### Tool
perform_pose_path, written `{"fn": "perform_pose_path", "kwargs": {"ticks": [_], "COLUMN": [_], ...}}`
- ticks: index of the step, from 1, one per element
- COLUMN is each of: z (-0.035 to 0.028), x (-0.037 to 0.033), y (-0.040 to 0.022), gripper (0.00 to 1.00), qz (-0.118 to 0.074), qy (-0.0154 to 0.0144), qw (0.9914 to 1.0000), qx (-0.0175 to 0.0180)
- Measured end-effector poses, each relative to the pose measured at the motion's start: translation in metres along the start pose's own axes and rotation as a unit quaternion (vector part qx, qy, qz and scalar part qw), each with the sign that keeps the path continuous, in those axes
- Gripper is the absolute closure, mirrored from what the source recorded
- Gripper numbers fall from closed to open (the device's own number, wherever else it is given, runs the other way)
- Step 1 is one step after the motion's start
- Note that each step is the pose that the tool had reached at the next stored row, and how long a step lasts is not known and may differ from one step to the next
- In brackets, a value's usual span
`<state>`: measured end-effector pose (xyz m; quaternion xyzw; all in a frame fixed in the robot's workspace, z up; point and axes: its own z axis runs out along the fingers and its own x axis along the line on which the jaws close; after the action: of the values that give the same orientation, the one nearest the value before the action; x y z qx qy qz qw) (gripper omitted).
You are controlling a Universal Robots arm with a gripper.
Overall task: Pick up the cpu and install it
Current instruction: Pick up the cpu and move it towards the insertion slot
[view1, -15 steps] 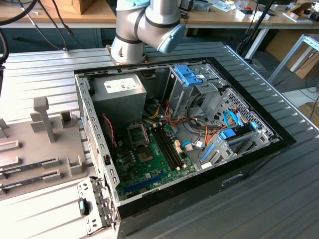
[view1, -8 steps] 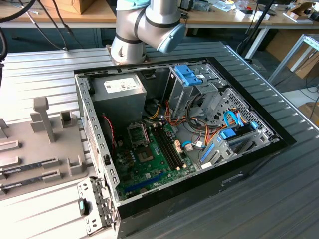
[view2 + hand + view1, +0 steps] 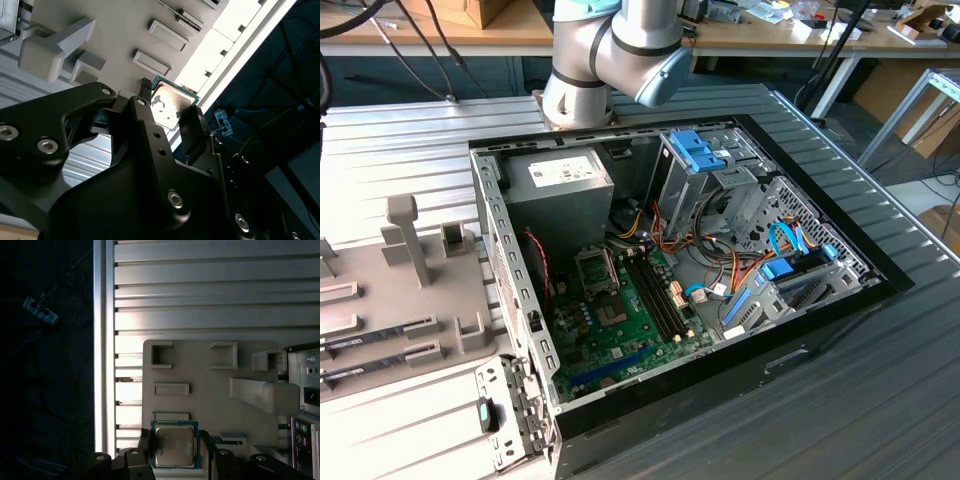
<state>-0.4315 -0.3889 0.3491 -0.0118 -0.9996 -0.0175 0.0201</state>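
The cpu (image 3: 174, 445) is a flat square chip with a silver-grey top and a thin green rim. My gripper (image 3: 175, 442) is shut on it, with one black finger against each of two opposite edges. In the second wrist view the cpu (image 3: 167, 104) sits between the same black fingertips (image 3: 145, 95) of the gripper (image 3: 171, 102). Chip and gripper hang over the grey fixture tray (image 3: 200, 405), well above it. In the exterior view the open computer case (image 3: 820, 300) holds the green motherboard (image 3: 620, 330), whose square socket frame (image 3: 596, 267) is in plain sight.
The grey fixture tray (image 3: 380, 290) lies at the exterior view's left of the case, with upright posts and long slots. Inside the case are a grey power supply box (image 3: 560, 190), blue drive brackets (image 3: 700, 150) and bundled cables (image 3: 720, 270). The arm's base (image 3: 610, 50) stands behind the case.
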Motion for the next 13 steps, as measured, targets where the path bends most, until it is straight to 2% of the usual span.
{"fn": "perform_pose_path", "kwargs": {"ticks": [13], "z": [-0.0110], "x": [0.0005], "y": [0.0004], "gripper": [0.53], "qz": [0.000], "qy": [-0.0001], "qw": [1.00000], "qx": [0.0000]}}
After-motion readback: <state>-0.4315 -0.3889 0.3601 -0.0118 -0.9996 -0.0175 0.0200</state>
